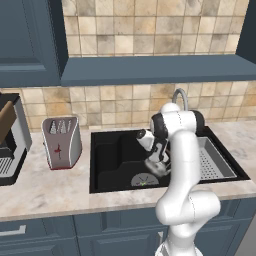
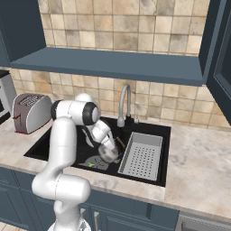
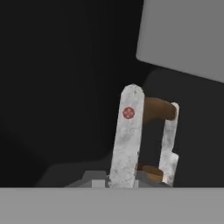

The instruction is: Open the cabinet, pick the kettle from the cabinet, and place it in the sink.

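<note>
Fingers [image 3: 144, 175] are clamped on the kettle [image 2: 108, 154] handle (brown grip), holding it low inside the sink [image 2: 54, 144] for release.

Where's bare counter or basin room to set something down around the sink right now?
Free: marble counter right of the sink; the strip between toaster and sink; the basin's left half. Crowded: basin centre, where the gripper holds the kettle, and the grey drainer tray at right.
</note>
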